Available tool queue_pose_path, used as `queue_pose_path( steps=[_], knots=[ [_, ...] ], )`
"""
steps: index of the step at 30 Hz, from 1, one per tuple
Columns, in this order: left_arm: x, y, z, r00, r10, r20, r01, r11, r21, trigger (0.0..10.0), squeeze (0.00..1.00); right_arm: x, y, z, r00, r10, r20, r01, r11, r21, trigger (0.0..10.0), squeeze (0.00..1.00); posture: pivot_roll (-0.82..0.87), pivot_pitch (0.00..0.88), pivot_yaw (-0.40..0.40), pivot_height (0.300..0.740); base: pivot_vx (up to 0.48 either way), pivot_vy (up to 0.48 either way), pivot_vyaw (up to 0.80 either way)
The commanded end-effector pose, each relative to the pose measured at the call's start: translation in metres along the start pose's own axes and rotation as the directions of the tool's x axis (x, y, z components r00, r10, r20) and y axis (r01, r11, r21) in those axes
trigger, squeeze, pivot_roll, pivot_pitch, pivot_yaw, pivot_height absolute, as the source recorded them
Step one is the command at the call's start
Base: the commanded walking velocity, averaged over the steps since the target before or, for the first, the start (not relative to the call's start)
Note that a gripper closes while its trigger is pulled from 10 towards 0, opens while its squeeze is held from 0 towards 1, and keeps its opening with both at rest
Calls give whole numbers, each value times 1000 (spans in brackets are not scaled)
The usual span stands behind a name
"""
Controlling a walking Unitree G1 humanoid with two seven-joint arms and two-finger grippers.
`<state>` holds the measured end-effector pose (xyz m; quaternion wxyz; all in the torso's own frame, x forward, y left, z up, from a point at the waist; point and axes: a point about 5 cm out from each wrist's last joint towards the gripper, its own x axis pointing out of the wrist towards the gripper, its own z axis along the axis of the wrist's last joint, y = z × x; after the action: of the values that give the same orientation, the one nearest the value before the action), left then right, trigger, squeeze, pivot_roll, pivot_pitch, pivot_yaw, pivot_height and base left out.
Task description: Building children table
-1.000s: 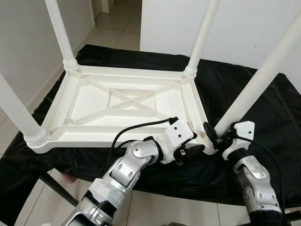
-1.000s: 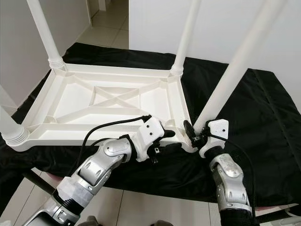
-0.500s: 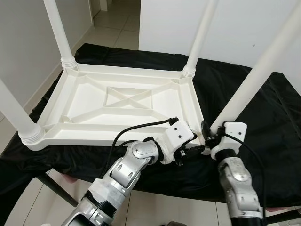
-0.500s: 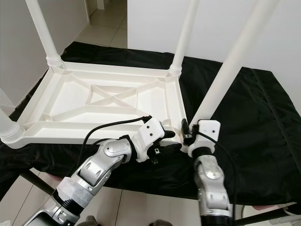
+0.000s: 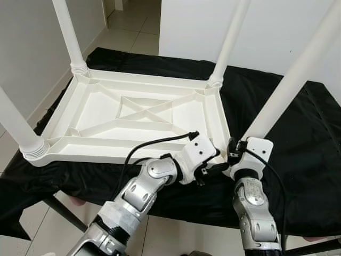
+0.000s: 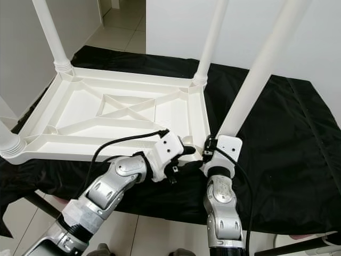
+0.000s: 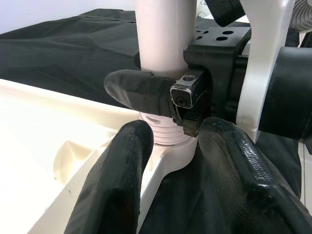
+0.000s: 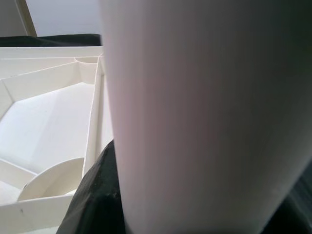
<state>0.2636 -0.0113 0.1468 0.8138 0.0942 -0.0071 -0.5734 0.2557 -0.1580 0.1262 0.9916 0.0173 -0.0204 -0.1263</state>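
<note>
Four legs now stand on the upturned white tabletop (image 5: pixel 133 120), which lies on a black cloth (image 5: pixel 298 154). My right gripper (image 5: pixel 233 156) is clamped around the base of the near-right leg (image 5: pixel 290 80) at its corner socket; my left gripper (image 7: pixel 168 146), fingers parted, straddles that corner just below. Seating this last leg looks to be the step; next, likely twisting it fully home.

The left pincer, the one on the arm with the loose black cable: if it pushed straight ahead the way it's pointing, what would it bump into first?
Most likely the near-right corner of the upturned table top, right at the threaded base of the table leg. The left pincer has its fingers apart, straddling that corner. The right pincer grips the same leg just above.
</note>
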Motion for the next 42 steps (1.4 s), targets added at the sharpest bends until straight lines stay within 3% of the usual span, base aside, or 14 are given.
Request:
queue_pose_path(
  steps=[1, 13, 14, 19, 24, 29, 31, 33, 35, 36, 37, 38, 41, 42],
  knots=[
    [0, 1, 0, 1000, -17, -2, 17, 1000, 11, 10000, 0, -7, 1, -6, 999, -12, -37, 13, 1000, 19, 10000, 1000, 24, 0, -73, 740, 0, 0, 0],
    [-2, 2, -2, 1000, -9, -11, 10, 1000, 13, 10000, 0, -3, -25, -2, 995, 102, -11, -102, 995, -18, 10000, 1000, 24, 0, -74, 740, 0, 0, 0],
    [-2, 2, -2, 1000, -7, -13, 8, 1000, 13, 10000, 0, -2, -30, -1, 988, 155, -4, -155, 987, -29, 10000, 0, 24, 0, -75, 740, 0, 0, 0],
    [-3, 4, -2, 1000, -1, -15, 1, 1000, 13, 10000, 0, 1, -41, 1, 952, 307, 5, -305, 949, -77, 10000, 0, 22, 0, -67, 740, 0, 0, 0],
    [-4, 6, -2, 1000, 7, -20, -7, 1000, 19, 10000, 0, 6, -50, -2, 863, 506, -18, -504, 856, -112, 10000, 0, 26, 0, -63, 740, 0, 0, 0],
    [-5, 7, -2, 1000, 5, -21, -5, 1000, 19, 10000, 0, 11, -52, -5, 814, 579, -49, -581, 807, -110, 10000, 0, 35, 0, -61, 740, 0, 0, 0],
    [-5, 7, -2, 1000, 5, -21, -5, 1000, 19, 10000, 0, 11, -52, -5, 814, 579, -49, -581, 807, -110, 10000, 0, 35, 0, -61, 740, 0, 0, 0],
    [-8, 7, -2, 1000, -6, -25, 6, 1000, 15, 10000, 0, 18, -50, -7, 759, 646, -82, -651, 752, -104, 9765, 0, 43, 0, -64, 740, 0, 0, 0],
    [-9, 6, -3, 999, -19, -30, 19, 1000, 5, 10000, 0, 21, -49, -6, 743, 663, -90, -669, 734, -116, 9765, 0, 46, 0, -64, 740, 0, 0, 0],
    [-10, 5, -3, 999, -32, -33, 32, 999, 7, 10000, 0, 23, -49, -7, 728, 678, -103, -686, 718, -120, 7490, 0, 51, 0, -66, 740, 0, 0, 0],
    [-10, 5, -3, 999, -32, -33, 32, 999, 7, 10000, 0, 23, -49, -7, 728, 678, -103, -686, 718, -120, 7490, 0, 51, 0, -66, 740, 0, 0, 0],
    [-12, 3, -4, 998, -48, -35, 49, 999, 4, 10000, 0, 25, -49, -7, 716, 690, -109, -698, 704, -133, 5686, 0, 51, 0, -66, 740, 0, 0, 0],
    [-14, 0, -5, 996, -77, -35, 77, 997, 4, 10000, 0, 27, -49, -8, 693, 711, -115, -720, 680, -136, 5294, 0, 53, 0, -68, 740, 0, 0, 0],
    [-19, -3, -10, 993, -104, -56, 104, 995, 9, 10000, 0, 28, -51, -11, 681, 721, -125, -732, 670, -121, 0, 0, 63, 0, -77, 740, 0, 0, 0]
  ],
)
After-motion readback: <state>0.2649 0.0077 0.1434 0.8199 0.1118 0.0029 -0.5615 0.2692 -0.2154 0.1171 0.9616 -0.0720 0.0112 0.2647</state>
